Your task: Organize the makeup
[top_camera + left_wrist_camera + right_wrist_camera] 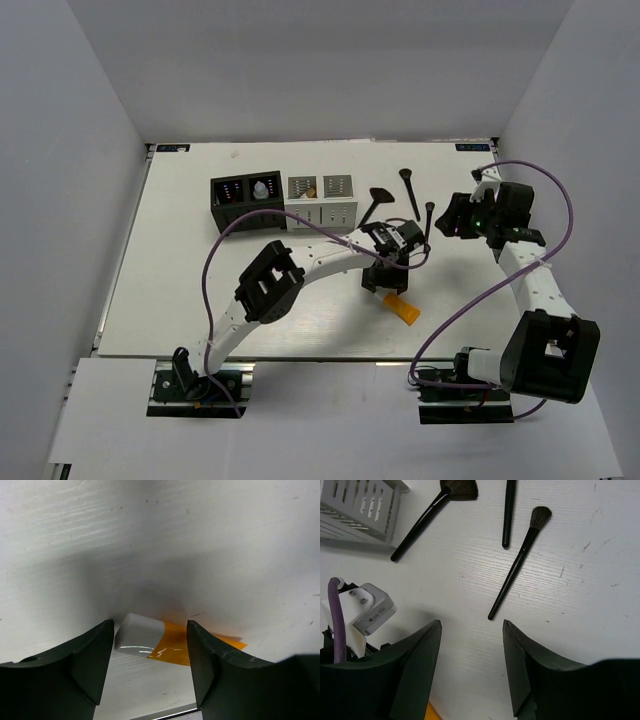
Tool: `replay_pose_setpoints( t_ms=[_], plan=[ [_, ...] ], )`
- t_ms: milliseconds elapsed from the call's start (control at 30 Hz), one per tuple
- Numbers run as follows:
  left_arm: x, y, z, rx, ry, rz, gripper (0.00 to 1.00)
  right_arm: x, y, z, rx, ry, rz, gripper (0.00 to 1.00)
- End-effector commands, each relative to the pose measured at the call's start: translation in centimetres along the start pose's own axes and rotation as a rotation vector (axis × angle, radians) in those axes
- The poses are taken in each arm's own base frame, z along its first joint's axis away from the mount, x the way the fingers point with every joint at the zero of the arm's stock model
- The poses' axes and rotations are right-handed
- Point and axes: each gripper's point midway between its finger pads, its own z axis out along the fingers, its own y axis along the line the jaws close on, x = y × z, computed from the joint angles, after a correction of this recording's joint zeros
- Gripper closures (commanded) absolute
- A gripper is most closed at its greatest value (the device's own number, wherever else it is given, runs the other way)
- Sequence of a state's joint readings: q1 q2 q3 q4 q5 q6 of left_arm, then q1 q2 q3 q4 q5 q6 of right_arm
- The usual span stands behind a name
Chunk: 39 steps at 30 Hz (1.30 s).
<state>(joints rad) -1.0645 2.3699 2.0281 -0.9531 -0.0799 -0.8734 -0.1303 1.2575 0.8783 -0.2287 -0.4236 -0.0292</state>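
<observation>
L end effector sits low over the counter, jaws apart and straddling the orange white-capped tube; no grip seen. Tube lies flat, right of ctr, toward the near edge. R end effector has jaws wide w/ nothing betw. them; three long black brushes lie loose just ahead, beside the white organizer.

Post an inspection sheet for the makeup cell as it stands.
surface: white table, lightly scuffed; black organizer and white organizer at the far side.
job's things: orange tube lying flat near centre; three brushes loose right of the organizers.
clutter: nothing seen.
grippers: left gripper open, astride the tube; right gripper open, empty.
cables: purple cables loop over the table from both arms.
surroundings: grey walls, nothing else seen.
</observation>
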Motion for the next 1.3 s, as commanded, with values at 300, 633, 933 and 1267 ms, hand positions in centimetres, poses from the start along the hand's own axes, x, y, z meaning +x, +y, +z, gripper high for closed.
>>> replay_pose_setpoints(
  t_ms=[300,633,933,1267],
  plan=[
    [-0.4,4.9,-3.3,-0.137,-0.045,-0.142,0.14,1.3,2.1,-0.2,-0.164,0.012,-0.073,0.34],
    [-0.1,7.6,-8.0,-0.108,-0.099,-0.306,0.12,9.5,9.6,-5.7,-0.792,0.126,-0.546,0.25],
    [2.6,15.3,-13.0,-0.136,-0.237,-0.421,0.42,14.7,10.7,-5.7,-0.928,0.177,-0.886,0.25],
    [7.8,22.8,-16.3,-0.093,-0.34,-0.656,0.23,18.4,13.0,-2.7,-0.895,0.287,-0.994,0.2]
  ],
)
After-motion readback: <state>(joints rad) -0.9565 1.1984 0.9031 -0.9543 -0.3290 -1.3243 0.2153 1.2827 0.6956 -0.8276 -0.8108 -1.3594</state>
